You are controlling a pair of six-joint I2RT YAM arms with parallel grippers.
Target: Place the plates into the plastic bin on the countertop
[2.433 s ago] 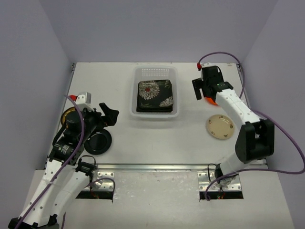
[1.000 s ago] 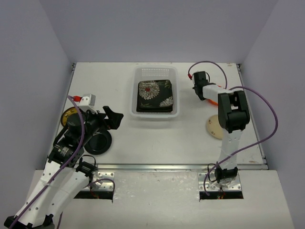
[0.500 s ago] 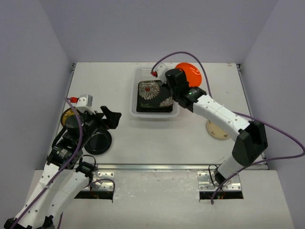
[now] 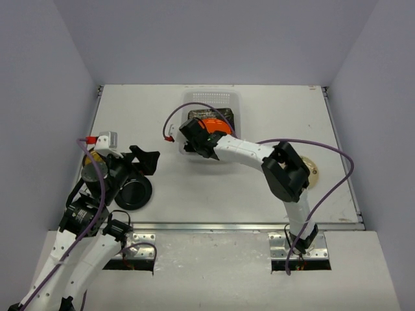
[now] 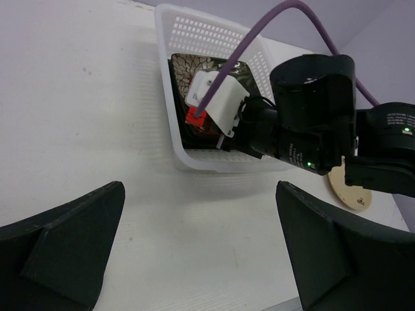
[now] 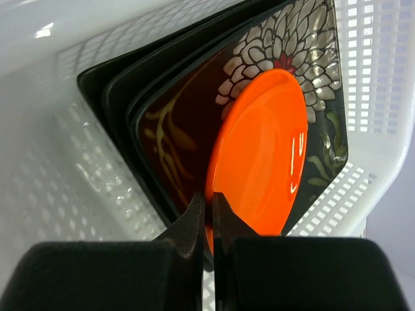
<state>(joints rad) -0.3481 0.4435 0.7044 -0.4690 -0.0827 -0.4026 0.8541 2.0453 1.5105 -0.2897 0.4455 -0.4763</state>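
Orange round plate (image 6: 259, 155) leans inside the plastic bin (image 4: 211, 96) against the stacked flowered square plates (image 6: 292, 39), its edge pinched by the right gripper (image 6: 209, 214). Left of the bin, the left gripper (image 5: 200, 188) hangs with its fingers spread wide, near a black round plate (image 4: 133, 192). A beige plate (image 4: 313, 172) lies right of the bin.

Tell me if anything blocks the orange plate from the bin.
Nothing visible does. The right gripper holds the orange plate by its rim, within the bin's walls and directly over the flowered plates lying there. Only those plates lie beneath it, and the orange one can rest on them.
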